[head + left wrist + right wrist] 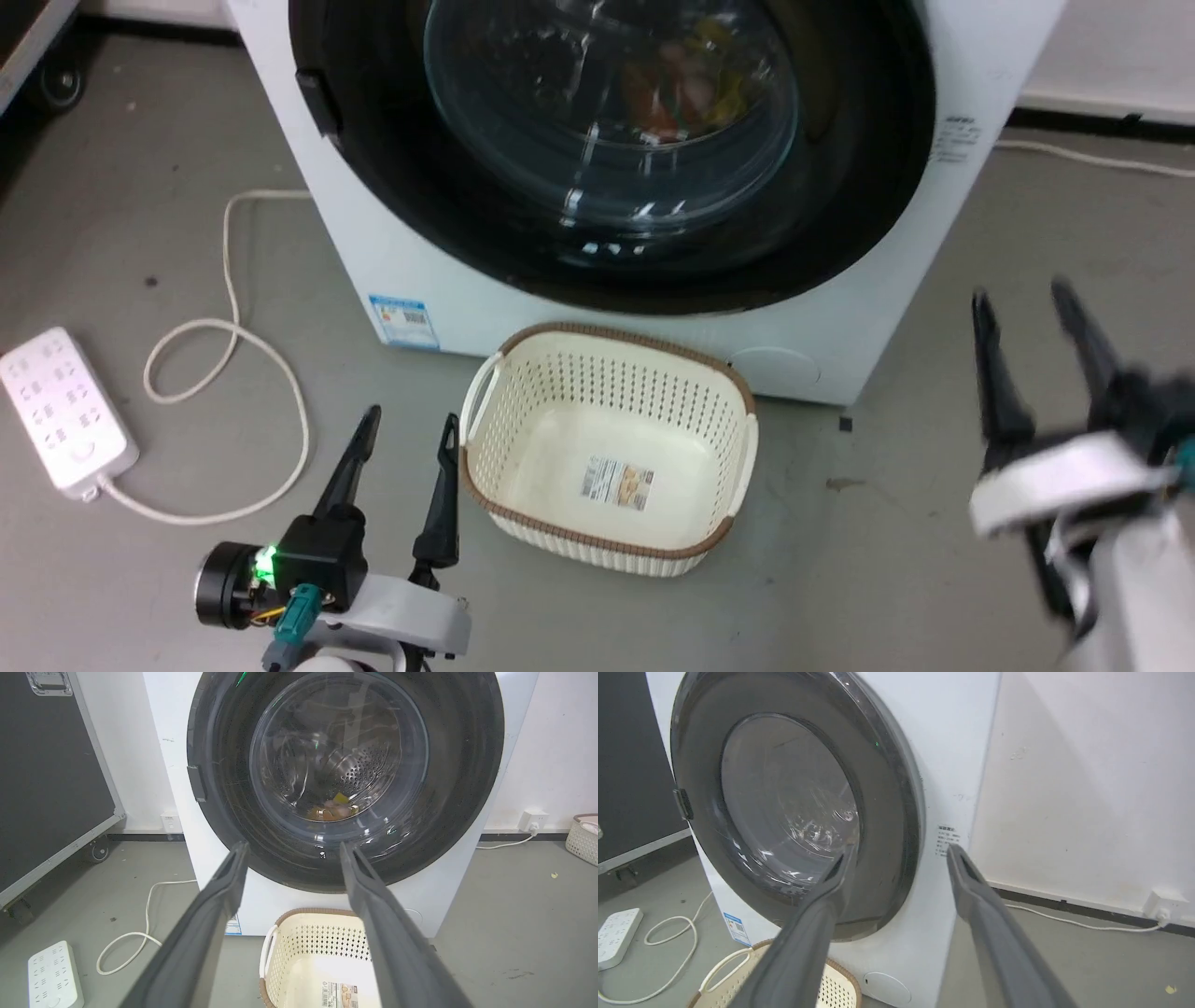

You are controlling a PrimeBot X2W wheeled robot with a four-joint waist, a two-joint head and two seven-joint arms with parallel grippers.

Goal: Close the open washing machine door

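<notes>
Closure looks complete: the large round glossy black-rimmed glass door (840, 187) sits flush on the white front-loading washing machine (579, 322), so the left gripper (413, 416) and right gripper (1019, 292) stand spread, empty, clear of it.

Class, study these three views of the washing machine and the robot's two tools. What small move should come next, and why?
Probably draw the right tool back from the washing machine: the washing machine door looks flush against its front, and the tool stands open, gripping nothing.
</notes>
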